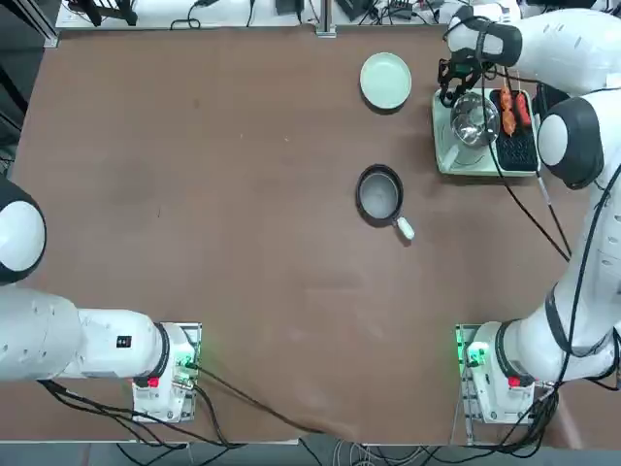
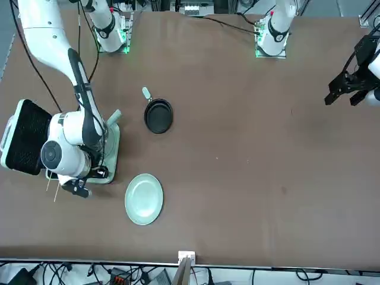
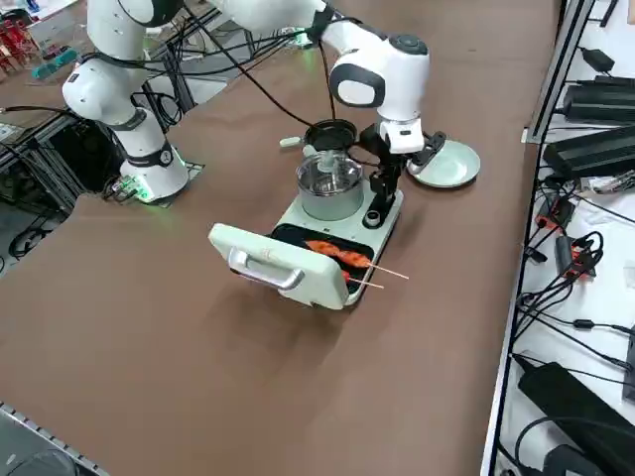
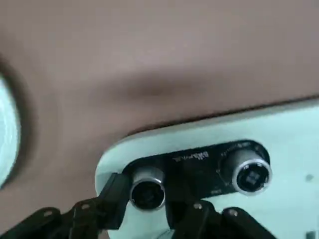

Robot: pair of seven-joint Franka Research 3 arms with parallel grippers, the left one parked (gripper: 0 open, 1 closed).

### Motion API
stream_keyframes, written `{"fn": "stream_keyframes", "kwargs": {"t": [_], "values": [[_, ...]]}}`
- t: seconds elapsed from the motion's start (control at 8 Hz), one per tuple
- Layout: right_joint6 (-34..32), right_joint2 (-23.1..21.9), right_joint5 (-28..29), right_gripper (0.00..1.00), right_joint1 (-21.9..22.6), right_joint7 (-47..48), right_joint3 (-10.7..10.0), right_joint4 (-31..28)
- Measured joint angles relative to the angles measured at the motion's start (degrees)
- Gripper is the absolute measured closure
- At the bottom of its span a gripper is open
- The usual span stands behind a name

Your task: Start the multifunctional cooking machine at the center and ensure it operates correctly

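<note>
So my right hand (image 4: 145, 211) is down at the control end of the pale mint-green rectangular cooking machine (image 3: 327, 253), which sits on the brown table (image 1: 213, 175) with the round pale green plate (image 1: 385, 80) just beside that end and the small black frying pan with the white handle (image 1: 380, 193) near its pot side. From my wrist view, my fingers (image 4: 115, 199) are spread either side of the small round silver knob (image 4: 147, 186) on the black control panel (image 4: 194, 167), looking close to the knob but I can't tell if they're actually touching it, though the hand is part shut around it and likely gripping. A second silver knob (image 4: 248, 174) sits further along the same panel, well clear of me. The shiny steel pot (image 3: 329, 178) is right next to the panel, with orange skewered food (image 3: 337, 256) on the black grill plate past it. My take: stay centred on the knob, grip gently and evenly, then twist without dragging sideways, since an off-centre pinch would probably slip off that slick metal.
</note>
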Motion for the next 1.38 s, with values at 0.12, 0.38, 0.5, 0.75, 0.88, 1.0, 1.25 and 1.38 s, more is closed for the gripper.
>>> {"fn": "stream_keyframes", "kwargs": {"t": [0.12, 0.38, 0.5, 0.75, 0.88, 1.0, 1.25, 1.38], "values": [[-1.59, -0.01, 0.13, 0.57, -0.15, -5.68, 0.00, 0.89], [-2.77, -0.03, 0.47, 0.57, -0.58, -16.63, -0.15, 1.61], [-2.79, -0.03, 0.52, 0.57, -0.72, -19.53, -0.26, 1.62], [-2.79, 0.02, 0.52, 0.57, -0.74, -21.16, -0.32, 1.62], [-2.75, 0.10, 0.51, 0.57, -0.71, -21.36, -0.31, 1.62], [-2.66, 0.22, 0.51, 0.57, -0.68, -21.54, -0.31, 1.62], [-2.27, 0.65, 0.30, 0.57, -0.57, -22.12, -0.27, 1.62], [-2.03, 0.88, -0.22, 0.57, -0.48, -22.34, -0.18, 1.64]]}}
